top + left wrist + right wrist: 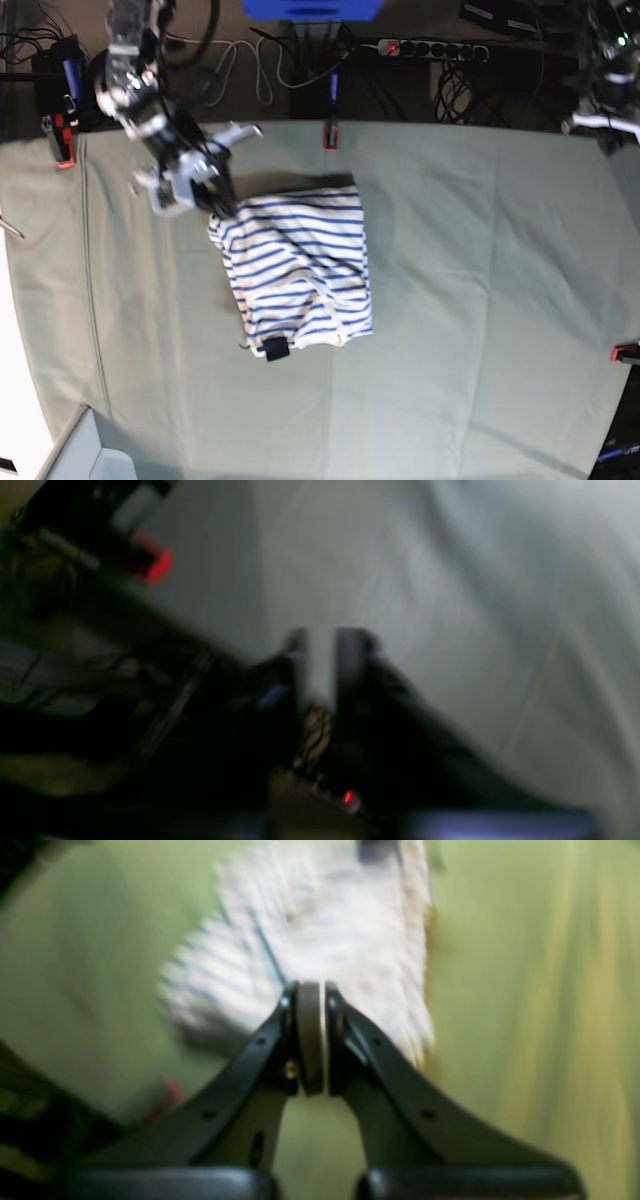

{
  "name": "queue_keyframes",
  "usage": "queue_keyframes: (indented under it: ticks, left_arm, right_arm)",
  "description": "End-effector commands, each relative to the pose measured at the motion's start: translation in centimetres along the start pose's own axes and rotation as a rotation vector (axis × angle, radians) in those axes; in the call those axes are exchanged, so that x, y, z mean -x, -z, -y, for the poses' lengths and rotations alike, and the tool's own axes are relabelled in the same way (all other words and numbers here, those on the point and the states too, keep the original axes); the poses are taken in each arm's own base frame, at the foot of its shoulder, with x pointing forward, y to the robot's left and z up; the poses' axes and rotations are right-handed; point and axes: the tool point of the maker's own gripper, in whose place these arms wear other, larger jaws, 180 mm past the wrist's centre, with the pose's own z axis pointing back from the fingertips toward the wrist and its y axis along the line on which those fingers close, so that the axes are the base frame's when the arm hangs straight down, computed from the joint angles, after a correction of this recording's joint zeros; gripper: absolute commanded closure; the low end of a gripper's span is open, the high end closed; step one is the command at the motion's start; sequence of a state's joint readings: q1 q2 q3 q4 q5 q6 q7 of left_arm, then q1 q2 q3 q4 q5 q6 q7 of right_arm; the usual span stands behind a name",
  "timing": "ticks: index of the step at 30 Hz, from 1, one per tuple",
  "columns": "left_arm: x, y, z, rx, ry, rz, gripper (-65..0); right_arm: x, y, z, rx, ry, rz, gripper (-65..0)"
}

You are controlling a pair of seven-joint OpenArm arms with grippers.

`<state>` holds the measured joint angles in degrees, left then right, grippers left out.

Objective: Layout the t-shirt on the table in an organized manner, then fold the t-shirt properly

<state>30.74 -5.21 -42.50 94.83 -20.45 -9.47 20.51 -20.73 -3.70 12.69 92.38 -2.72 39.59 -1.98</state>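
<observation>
Left wrist view: my left claw (pixel 317 645) hangs a bit apart over bare table (pixel 450 605).

Right wrist view: my right claw (pixel 311 1005) is pinched flat, holding nothing.

Base view: the t-shirt (pixel 297 272) lies folded in 1 small block, so folding looks nearly done. Next I should back away gently.

The base view looks straight down from high up. Both wrist views sit close, sharing the table (pixel 480 300).

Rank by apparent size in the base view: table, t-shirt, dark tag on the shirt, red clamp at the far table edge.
1. table, fills most of the view
2. t-shirt
3. dark tag and red clamp: both tiny and look about alike, so no ranking between them.
</observation>
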Motion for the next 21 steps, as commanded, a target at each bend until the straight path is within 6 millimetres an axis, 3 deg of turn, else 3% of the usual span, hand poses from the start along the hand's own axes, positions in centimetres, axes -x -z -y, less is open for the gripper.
queue_keyframes:
  ticks: [1,3,6,11,15,21]
  left_arm:
    - [-0.8,-0.2,-0.2,-0.001,0.007,0.034,0.0]
    - [1.5,-0.7,-0.9,-0.016,-0.001,-0.024,-1.7]
    - [3.6,-1.0,-1.5,-0.029,-0.012,-0.076,0.0]
    - [10.2,-0.8,0.7,0.033,-0.002,-0.245,-0.1]
    - [15.3,-0.6,1.9,0.054,-0.025,-0.372,-0.1]
    - [20.6,1.0,3.2,0.067,-0.018,-0.404,-0.1]
  right_arm:
    - [-1.9,-0.5,0.8,0.017,0.004,0.078,0.0]
    - [0.2,-2.4,2.0,0.066,0.021,0.026,0.0]
    - [2.6,-4.9,3.2,0.125,0.041,-0.037,0.0]
    - [7.2,-8.0,3.9,0.16,0.086,-0.157,0.0]
    - [12.4,-9.9,3.2,0.158,0.172,-0.267,0.0]
    - [17.0,-11.6,1.9,0.18,0.309,-0.262,0.0]
